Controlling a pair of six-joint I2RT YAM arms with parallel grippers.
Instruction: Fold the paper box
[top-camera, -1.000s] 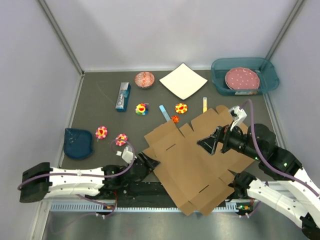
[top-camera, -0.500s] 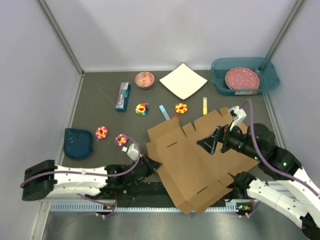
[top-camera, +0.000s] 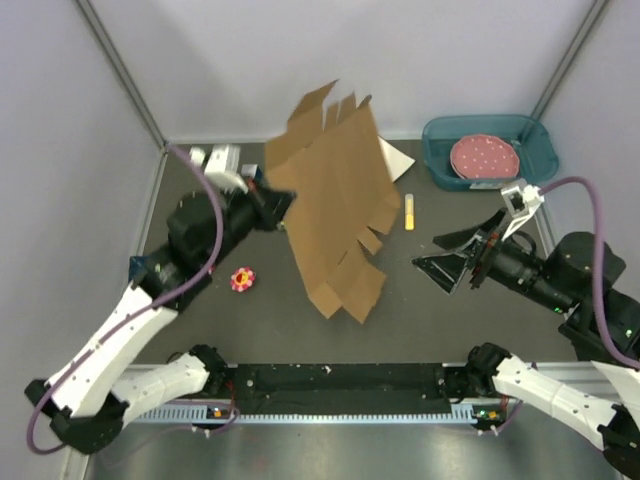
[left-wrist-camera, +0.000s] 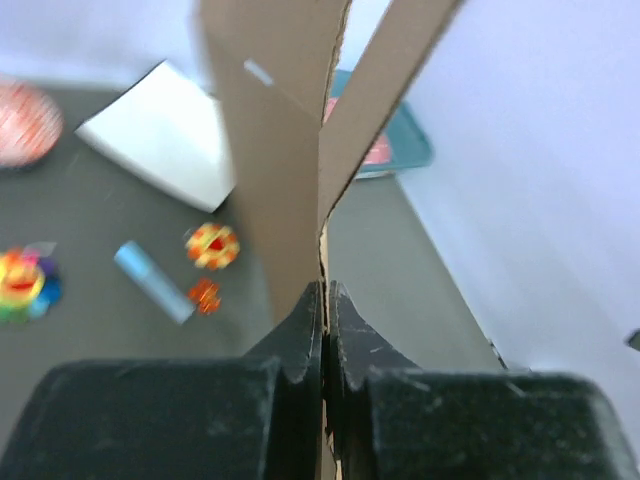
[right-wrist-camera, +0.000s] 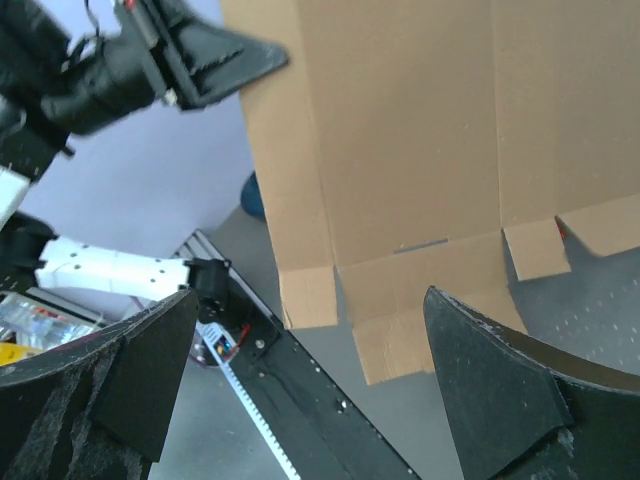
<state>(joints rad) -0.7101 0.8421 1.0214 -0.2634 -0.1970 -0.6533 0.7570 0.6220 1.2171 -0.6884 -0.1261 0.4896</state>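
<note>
At the far left my left arm covers part of a dark blue pouch (top-camera: 143, 272), so I see only its far left corner. A small pink flower toy (top-camera: 242, 279) lies on the surface (top-camera: 420, 320) just beside it.

My left end effector (top-camera: 272, 205) is clenched on the left edge of the box (top-camera: 335, 190), the fingers (left-wrist-camera: 305, 320) pressed tight with the cardboard between them. From my left wrist the sheet shows edge on and blurred, splitting into two leaves that part in a V above the grip. Beyond it lie a white square sheet (left-wrist-camera: 165, 135), a blue stick (left-wrist-camera: 150, 282) and an orange flower toy (left-wrist-camera: 212, 245), all soft in focus. A red-and-white bowl (left-wrist-camera: 25, 120) is cut off at the picture's left edge.

The box hangs nearly upright above the middle of the surface, tilted, its top flaps against the back wall. It is plain brown, unfolded, with creases, a short slit and small flaps along its lower edge. I cannot tell if its lowest corner touches the surface. It hides most of the white square sheet in the top view.

To its right lies a yellow stick (top-camera: 409, 211). My right end effector (top-camera: 428, 253) is released, jaws wide, apart from the box and facing it. A teal tray (top-camera: 440, 150) at the far right holds a pink dotted plate (top-camera: 484, 157).
</note>
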